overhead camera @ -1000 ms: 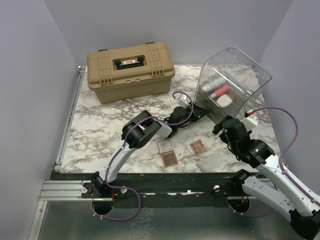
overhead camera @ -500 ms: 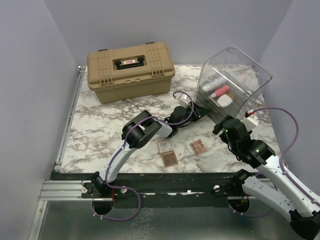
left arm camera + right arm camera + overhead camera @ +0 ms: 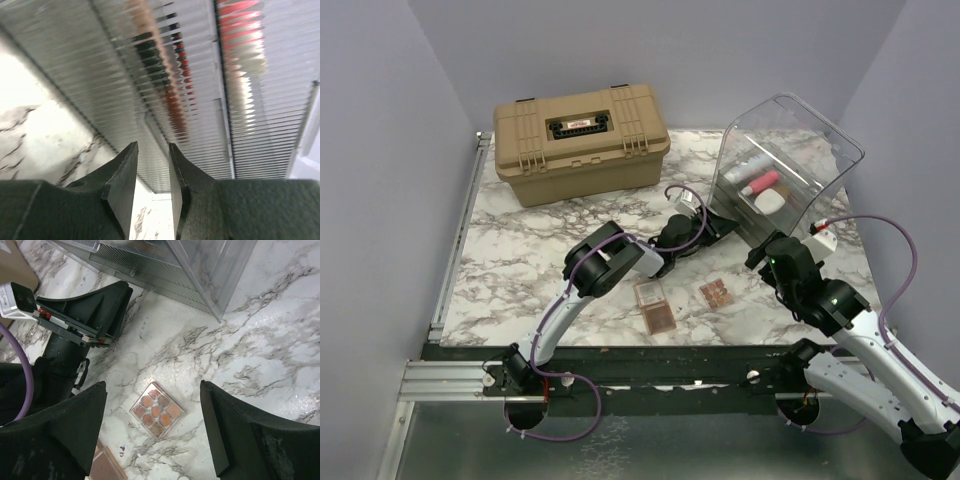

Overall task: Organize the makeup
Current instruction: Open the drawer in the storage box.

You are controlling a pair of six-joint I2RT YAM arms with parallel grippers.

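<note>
In front of the clear bin [image 3: 788, 150], seen from the top camera, a nine-pan palette [image 3: 716, 294] lies flat on the marble table [image 3: 520, 250] just off the bin's near-left corner. Two plain palettes [image 3: 660, 320] touch each other farther out on that side.

Inside the bin, the white tube [image 3: 745, 170] and pink tube [image 3: 763, 183] lie side by side, long axes slanting near-left to far-right. The white oval piece [image 3: 771, 202] sits just nearer.

The left gripper [image 3: 725, 222] noses up to the bin's near-left face. The right gripper [image 3: 765, 252] hangs by its near corner.

Left wrist now: the fingers [image 3: 125, 170] are part open, a clear gap with nothing in it. The bin's ribbed front is dead ahead, and red-and-black pencils [image 3: 170, 75] smear behind it. Their long axis runs up the frame; which end is the tip is lost in the blur.

Right wrist: jaws spread wide and empty above the nine-pan palette [image 3: 157, 409], which sits diamond-wise, one corner towards the bin.
</note>
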